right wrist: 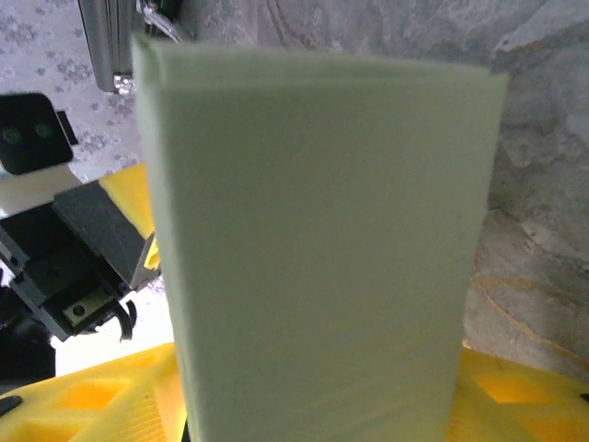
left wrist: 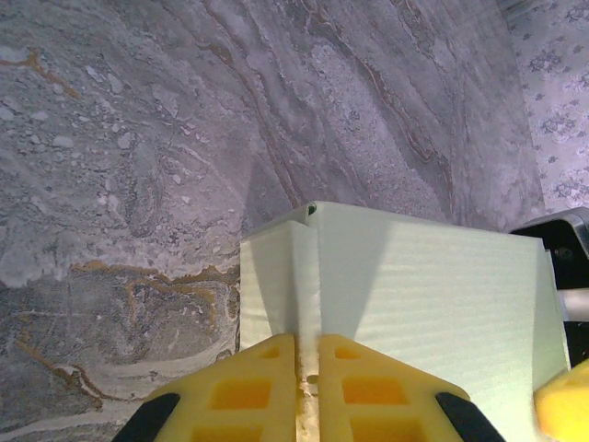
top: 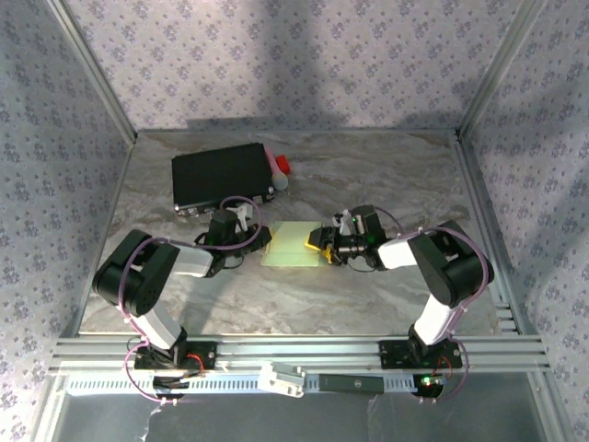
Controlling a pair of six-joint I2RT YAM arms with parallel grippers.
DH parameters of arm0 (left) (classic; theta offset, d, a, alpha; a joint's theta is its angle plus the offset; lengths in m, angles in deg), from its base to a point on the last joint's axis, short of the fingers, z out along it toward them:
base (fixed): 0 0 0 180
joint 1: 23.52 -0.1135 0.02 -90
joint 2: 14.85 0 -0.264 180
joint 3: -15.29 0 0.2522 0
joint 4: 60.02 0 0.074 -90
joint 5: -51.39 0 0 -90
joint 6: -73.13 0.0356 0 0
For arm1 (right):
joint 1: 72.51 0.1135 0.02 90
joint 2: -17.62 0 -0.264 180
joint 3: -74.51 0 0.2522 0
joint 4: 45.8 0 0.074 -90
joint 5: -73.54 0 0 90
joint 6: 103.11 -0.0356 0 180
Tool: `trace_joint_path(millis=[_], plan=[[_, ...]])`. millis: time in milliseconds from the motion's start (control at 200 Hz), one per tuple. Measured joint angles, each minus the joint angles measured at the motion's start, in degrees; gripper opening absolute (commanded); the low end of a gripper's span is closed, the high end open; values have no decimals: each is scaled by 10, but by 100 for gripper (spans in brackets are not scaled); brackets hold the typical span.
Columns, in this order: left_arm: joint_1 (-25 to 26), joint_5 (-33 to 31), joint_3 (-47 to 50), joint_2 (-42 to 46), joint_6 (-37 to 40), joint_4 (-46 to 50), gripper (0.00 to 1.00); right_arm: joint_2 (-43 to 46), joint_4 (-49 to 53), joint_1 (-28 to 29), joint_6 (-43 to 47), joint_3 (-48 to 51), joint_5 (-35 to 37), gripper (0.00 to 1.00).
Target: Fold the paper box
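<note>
So the pale light-green thin-card paper box (top: pixel 293 245) sits on the grey marbled tabletop (top: pixel 368 184), just on the near side of the flat black rectangular case (top: pixel 224 175) and off its near right corner. There's an arm at each end of it.

The left gripper (left wrist: pixel 308 368) has its yellow pads pressed together on a thin flap at the end nearer the case. The right gripper (right wrist: pixel 313 405) has its yellow fingers (right wrist: pixel 92 396) spread either side of the end farther from the case. I honestly can't tell if they're squeezing the walls or just standing beside them.

What I'd worry about:
- That card looks flimsy, so a hard squeeze from the right side would probably buckle a wall inward instead of holding it.
- If the two arms pull away from each other, the pinched flap could tear or crease off its score line.
- The tabletop looks slick (stone-look, grey with ochre veins), so a one-sided push may just slide the whole thing toward the case.
- Springy card likes to pop back open once it's let go.

Texture-wise, the card is matte with faint fine ribbing and has crisp straight folds and a rectangular body. The pads are chunky yellow blocks with rectangular hollows.
</note>
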Motion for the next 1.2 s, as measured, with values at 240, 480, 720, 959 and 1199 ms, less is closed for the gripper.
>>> trace_joint_path(millis=[240,480,720,959,1199], plan=[[0,-18,24,75,10,91,43,0,-23,-1,-42,-1,-1,44],[59,-109,10,311,102,316,58,16,-16,-29,-142,-2,6,46],[178,-186,-28,433,316,401,66,80,188,-57,-152,-71,-12,50],[312,-285,-27,390,549,429,79,118,348,-101,-114,-99,-55,50],[326,-330,11,333,683,330,95,125,427,-103,-90,-99,-81,50]])
